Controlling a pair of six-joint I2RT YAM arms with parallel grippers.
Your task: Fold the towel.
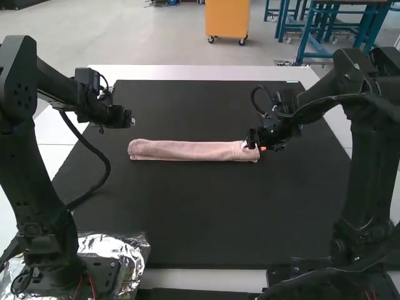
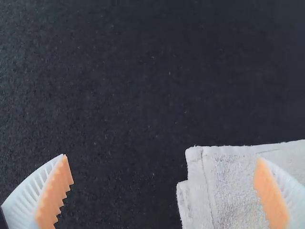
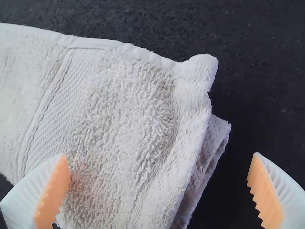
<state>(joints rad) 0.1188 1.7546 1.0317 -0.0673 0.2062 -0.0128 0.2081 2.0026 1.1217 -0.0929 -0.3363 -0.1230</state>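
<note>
The pink towel (image 1: 194, 150) lies folded into a long narrow strip across the black mat. My left gripper (image 1: 130, 120) is above and beyond its left end in the high view. My right gripper (image 1: 253, 145) is at the strip's right end. In the left wrist view the left gripper (image 2: 164, 191) stands open, one finger over the towel's corner (image 2: 224, 191). In the right wrist view the right gripper (image 3: 157, 191) is open around the layered end of the towel (image 3: 128, 124), with nothing visibly pinched.
The black mat (image 1: 206, 212) covers most of the white table (image 1: 206, 73). Crumpled foil (image 1: 115, 247) lies by the left arm's base. Black cables loop from both arms.
</note>
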